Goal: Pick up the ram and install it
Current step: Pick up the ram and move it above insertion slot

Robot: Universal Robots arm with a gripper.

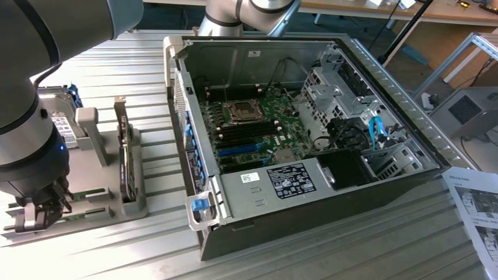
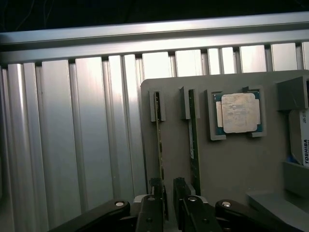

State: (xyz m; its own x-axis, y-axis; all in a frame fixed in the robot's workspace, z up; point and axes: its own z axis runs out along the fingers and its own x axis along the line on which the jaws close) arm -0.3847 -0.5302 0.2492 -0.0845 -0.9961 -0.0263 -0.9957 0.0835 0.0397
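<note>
Plainly the ram [image 2: 158, 140] stands on its thin edge in a slotted holder on the grey fixture plate [image 2: 227, 169]. Its long axis runs straight away from the gripper [image 2: 168, 205], so its near end reaches into the gap between the two fingers [image 2: 153, 212]. That gap is wider than the board's edge and bare plate shows inside it, so the jaws stand apart and grip nothing. The stick lies closer to one finger than the other, and whether it touches that finger cannot be told. Just beside the ram and parallel to it, a darker card [image 2: 193, 140] sits in its own holder, with the square processor [image 2: 238, 112] beyond. In the exterior view the gripper hangs over the fixture, well apart from the open computer case [image 1: 233, 64] toward that view's right.
</note>
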